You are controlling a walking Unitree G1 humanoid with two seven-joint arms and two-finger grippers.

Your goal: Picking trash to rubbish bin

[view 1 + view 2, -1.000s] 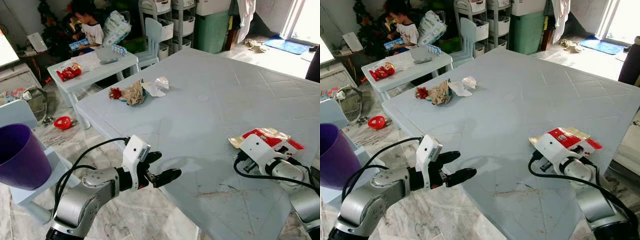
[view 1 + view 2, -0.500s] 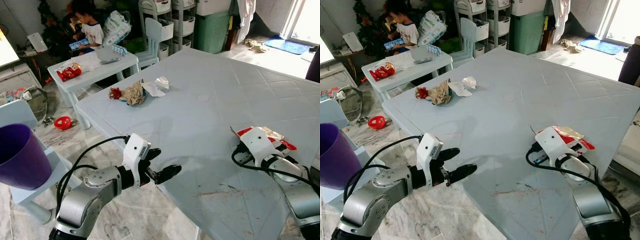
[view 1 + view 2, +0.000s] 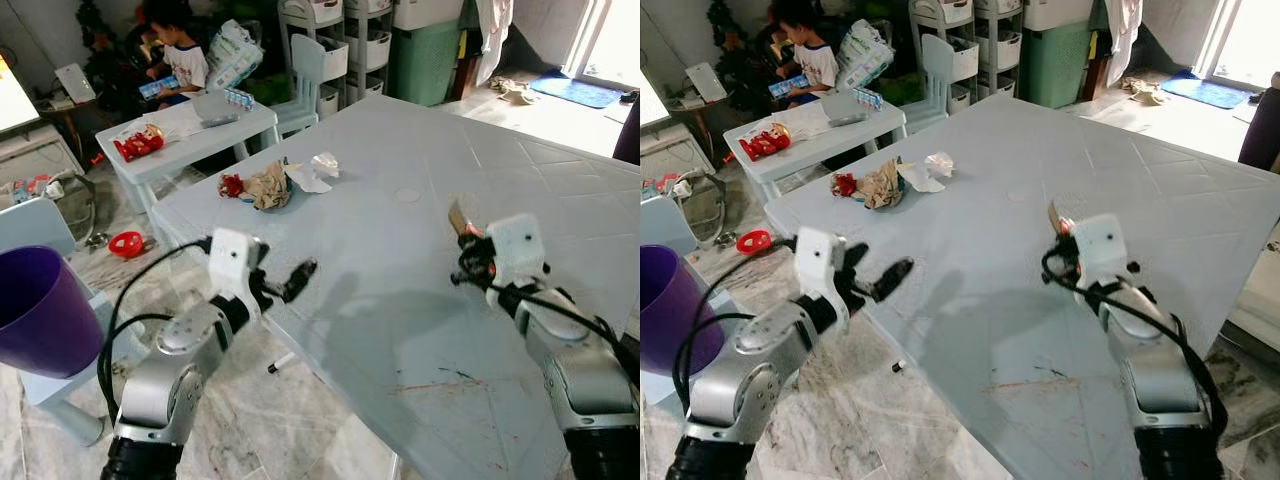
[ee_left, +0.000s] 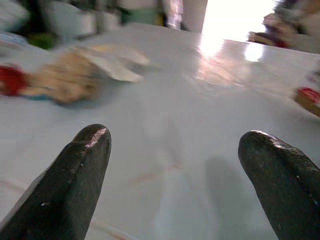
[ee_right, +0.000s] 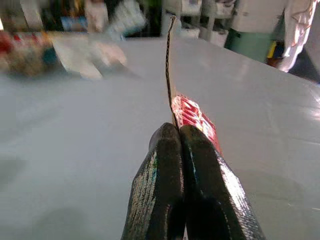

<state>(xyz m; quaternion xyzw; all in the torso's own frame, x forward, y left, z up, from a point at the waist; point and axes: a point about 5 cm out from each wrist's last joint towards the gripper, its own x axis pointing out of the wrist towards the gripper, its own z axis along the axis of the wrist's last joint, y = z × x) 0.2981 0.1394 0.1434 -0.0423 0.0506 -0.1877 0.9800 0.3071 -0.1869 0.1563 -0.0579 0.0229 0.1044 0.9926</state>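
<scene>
1. The right pincer (image 5: 180, 131) hangs above the pale grey tabletop (image 3: 560, 190), its two black fingers pressed together on a flat red-and-gold wrapper (image 5: 190, 114), which stands edge-on beyond the tips, clear of the surface.
2. The left pincer (image 4: 172, 150) is spread wide with nothing between its fingers (image 4: 82, 165), held low over the tabletop's near-left edge, well apart from the right pincer.
3. Ahead of the left pincer, toward the tabletop's far-left corner, lies a heap of crumpled trash (image 3: 268, 184): brown paper, white scraps and a red bit.
4. Off to the left pincer's outer side, a purple bin (image 3: 40, 310) stands below tabletop level.
</scene>
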